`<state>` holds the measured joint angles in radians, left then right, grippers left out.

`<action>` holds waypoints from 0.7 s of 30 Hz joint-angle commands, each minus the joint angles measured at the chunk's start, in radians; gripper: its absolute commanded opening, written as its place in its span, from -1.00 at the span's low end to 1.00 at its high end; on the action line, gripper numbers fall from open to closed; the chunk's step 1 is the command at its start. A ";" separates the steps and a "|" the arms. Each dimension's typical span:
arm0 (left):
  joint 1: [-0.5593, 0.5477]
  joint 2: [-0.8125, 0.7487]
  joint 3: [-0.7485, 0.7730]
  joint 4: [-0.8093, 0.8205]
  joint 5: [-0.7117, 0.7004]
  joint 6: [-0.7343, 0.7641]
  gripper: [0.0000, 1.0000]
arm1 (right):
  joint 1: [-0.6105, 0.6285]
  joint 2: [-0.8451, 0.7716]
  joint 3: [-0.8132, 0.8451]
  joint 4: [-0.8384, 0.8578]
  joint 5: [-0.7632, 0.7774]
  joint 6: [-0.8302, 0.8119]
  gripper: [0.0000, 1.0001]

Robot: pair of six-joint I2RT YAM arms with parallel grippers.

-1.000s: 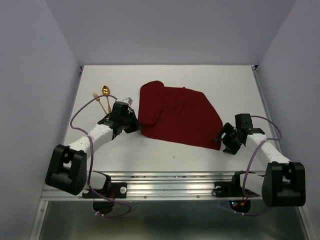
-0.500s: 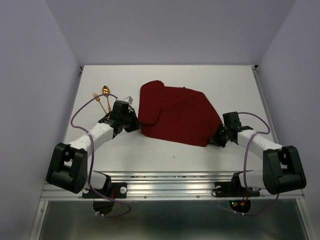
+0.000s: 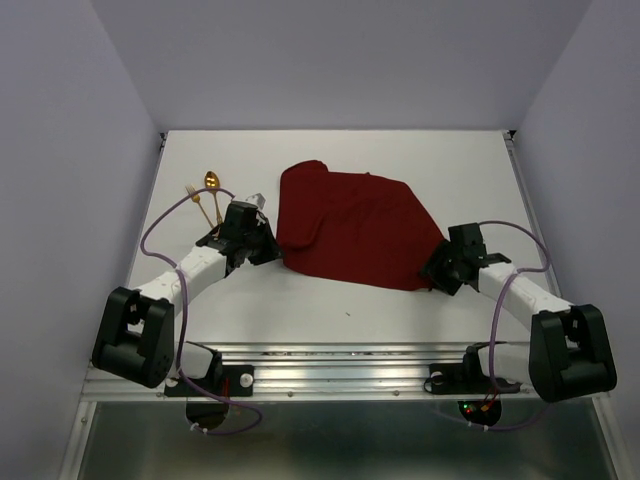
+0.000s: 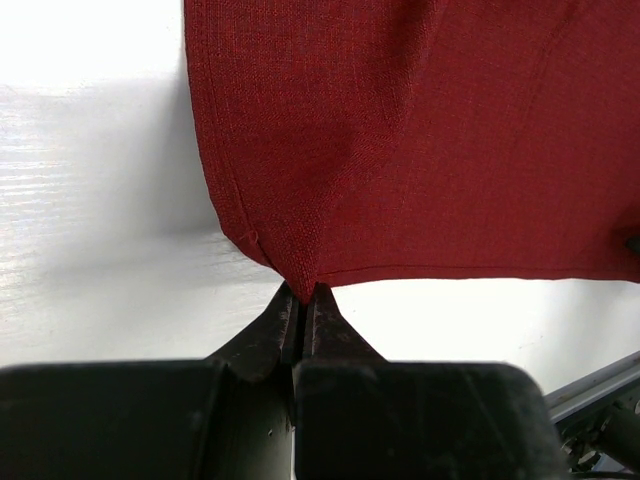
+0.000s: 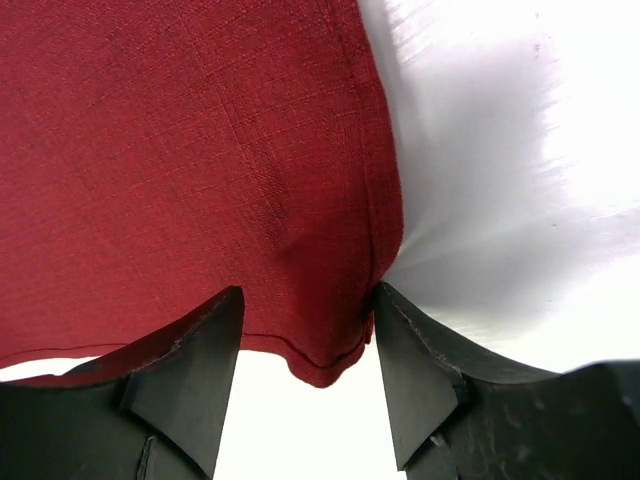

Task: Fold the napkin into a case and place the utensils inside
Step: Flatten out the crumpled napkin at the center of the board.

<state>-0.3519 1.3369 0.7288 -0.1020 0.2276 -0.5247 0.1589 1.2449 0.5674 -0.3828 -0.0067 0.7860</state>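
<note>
— Jaws status, near side first?

— Left gripper [image 4: 303, 293] is clamped tight. Its fingers are pressed together with the near-left corner of the napkin [image 4: 420, 130] pinched at the tips. From overhead, the left gripper [image 3: 274, 251] sits low over the table [image 3: 340, 305], right at that corner.

— Right side?

— Right gripper [image 5: 307, 292] is spread partway and straddles the near-right corner of the napkin [image 5: 180, 150]. The corner tip lies in the gap and the hem runs up beside the right finger [image 5: 415, 380]. Can't tell if hem and finger touch. Nothing is pinched or held. From overhead, the right gripper [image 3: 434, 272] is down at table level against that corner.

— Napkin itself?

— Napkin [image 3: 360, 230] lies mid-table between the two grippers, mostly spread out and skewed to the table edges. A strip along its left side looks doubled over, ending in a rounded lump at the far-left end. It's still a broad sheet, not a narrow case.

— Utensils?

— Far left, beyond the left gripper. Spoon [image 3: 211, 181] and fork [image 3: 197, 200] lie side by side on the bare table, fork on the left, heads pointing away. Both are outside the napkin, and neither gripper touches them. The left arm's purple cable [image 3: 165, 222] loops across their handles in the overhead view.
</note>
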 commanded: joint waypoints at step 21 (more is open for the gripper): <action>0.001 -0.116 0.040 -0.090 -0.267 -0.020 -1.00 | 0.004 -0.078 -0.103 -0.065 0.093 0.052 0.28</action>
<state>-0.3519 1.3010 0.7296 -0.1730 0.0929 -0.5312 0.1589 1.1557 0.5087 -0.3866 0.0605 0.8352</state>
